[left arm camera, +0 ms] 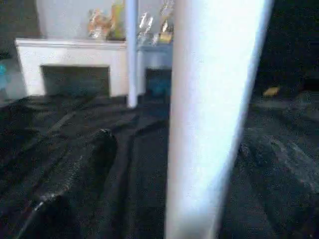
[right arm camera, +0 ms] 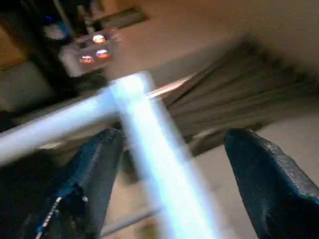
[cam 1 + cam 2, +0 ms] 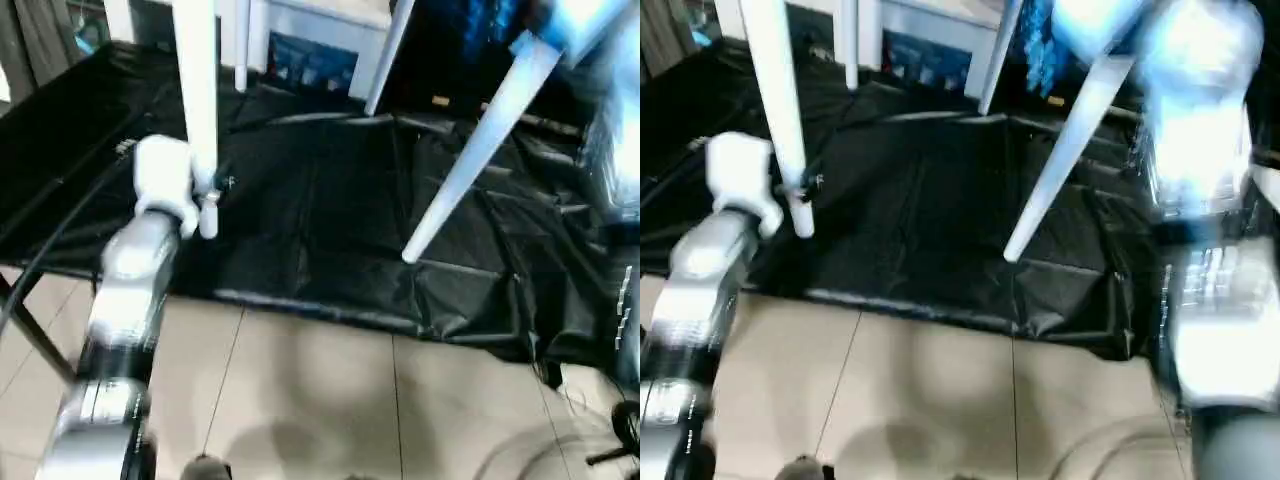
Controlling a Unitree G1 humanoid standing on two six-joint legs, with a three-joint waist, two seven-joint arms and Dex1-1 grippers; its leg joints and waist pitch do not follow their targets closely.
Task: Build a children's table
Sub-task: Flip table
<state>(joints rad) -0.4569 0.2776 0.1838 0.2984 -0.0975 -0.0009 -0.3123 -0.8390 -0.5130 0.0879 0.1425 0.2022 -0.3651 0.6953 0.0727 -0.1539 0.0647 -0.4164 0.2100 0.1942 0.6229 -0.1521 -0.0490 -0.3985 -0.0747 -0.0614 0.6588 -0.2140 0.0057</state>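
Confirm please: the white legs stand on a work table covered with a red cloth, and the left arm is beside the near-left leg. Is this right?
Not quite: the cloth over the work table is black, not red, as the left eye view shows. The rest holds: the white legs stand on it, and the left arm is beside the near-left leg.

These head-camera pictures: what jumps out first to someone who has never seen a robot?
Long white table legs stand slanting on the black-cloth work table, their tips on the cloth. At the left, the robot's silver left arm reaches up to the nearest leg. Beige floor tiles lie below.
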